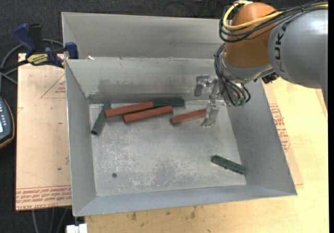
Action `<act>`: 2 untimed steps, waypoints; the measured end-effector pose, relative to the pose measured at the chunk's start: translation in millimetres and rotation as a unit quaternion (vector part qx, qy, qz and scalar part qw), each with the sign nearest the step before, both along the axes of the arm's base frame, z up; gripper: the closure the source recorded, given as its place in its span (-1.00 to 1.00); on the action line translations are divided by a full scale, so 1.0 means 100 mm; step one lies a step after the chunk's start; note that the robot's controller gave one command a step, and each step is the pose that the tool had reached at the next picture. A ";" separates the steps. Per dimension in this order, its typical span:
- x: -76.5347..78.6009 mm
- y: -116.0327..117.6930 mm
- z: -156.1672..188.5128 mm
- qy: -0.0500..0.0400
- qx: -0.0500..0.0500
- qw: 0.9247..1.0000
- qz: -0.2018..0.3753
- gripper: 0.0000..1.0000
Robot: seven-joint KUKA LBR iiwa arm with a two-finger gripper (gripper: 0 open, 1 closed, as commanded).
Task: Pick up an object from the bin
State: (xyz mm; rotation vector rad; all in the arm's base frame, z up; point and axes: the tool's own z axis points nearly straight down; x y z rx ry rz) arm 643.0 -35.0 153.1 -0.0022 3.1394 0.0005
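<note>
Hovering open and empty, gripper (206,102) sits by 3 o'clock end of red stick (188,117), 1 o'clock from bin (156,174) centre; likely light, rigid, slick, so grip mid-length across narrow sides.

Bright even light, soft faint shadows

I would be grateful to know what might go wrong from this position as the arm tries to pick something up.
1. The gripper sits at the very right end of the short red-brown stick. A grasp there may catch only the tip, so the stick could pivot or slip out.
2. The far finger appears close to the bin's back wall and might scrape it.
3. Dragging could nudge the dark green stick nearby.
</note>
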 end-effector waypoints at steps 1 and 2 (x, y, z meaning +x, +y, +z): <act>-0.06 -0.13 -0.87 0.003 0.001 0.998 -0.060 -1.00; -0.03 -0.13 -0.82 0.000 0.000 0.998 -0.060 1.00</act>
